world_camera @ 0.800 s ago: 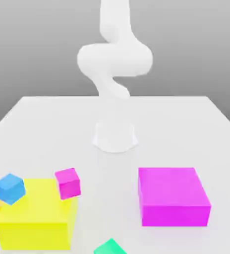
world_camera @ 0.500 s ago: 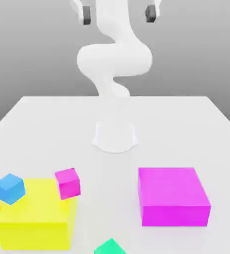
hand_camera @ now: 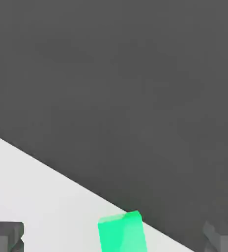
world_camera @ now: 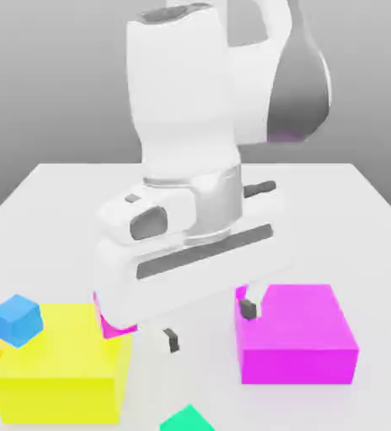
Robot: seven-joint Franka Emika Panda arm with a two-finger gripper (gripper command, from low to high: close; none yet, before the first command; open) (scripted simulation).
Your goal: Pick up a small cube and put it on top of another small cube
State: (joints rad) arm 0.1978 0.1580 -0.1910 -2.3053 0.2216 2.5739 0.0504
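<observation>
Green cube (world_camera: 186, 418) sits at table edge (hand_camera: 62, 173), below the spread claw (world_camera: 210, 324).

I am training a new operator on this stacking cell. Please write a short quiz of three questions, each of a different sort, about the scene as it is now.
1. True or false: the gripper is holding the green cube.
2. Multiple choice: the small blue cube rests on
A) the big magenta block
B) the yellow block
C) the bare table
3. Short answer: in the hand view, what lies ahead between the two fingertips?

Key
1. False: the fingers are apart with nothing between them, and the cube lies on the table.
2. B
3. The green cube, near the table edge.
</observation>
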